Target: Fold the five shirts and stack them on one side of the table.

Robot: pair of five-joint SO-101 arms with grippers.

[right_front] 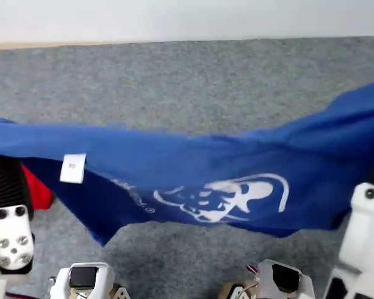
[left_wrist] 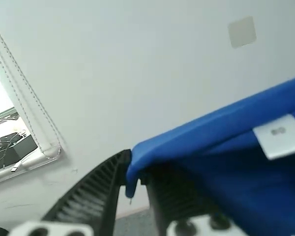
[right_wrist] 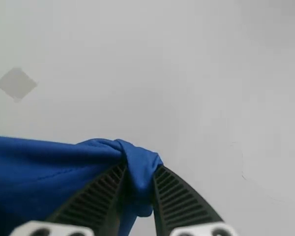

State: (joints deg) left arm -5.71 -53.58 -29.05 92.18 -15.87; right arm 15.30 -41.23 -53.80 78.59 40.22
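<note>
left gripper (left_wrist: 135, 169), right gripper (right_wrist: 139, 172), both ribbed black, clamped tight on bunched blue shirt (right_front: 193, 165) corners. white print (right_front: 227, 198), tag (right_front: 73, 168), red cloth (right_front: 42, 193), fuzzy grey table (right_front: 174, 81) seen from high view.

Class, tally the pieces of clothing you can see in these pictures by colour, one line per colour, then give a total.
blue shirt: 1
red cloth, at the table's edge and partly hidden behind an arm: 1
Total: 2
</note>
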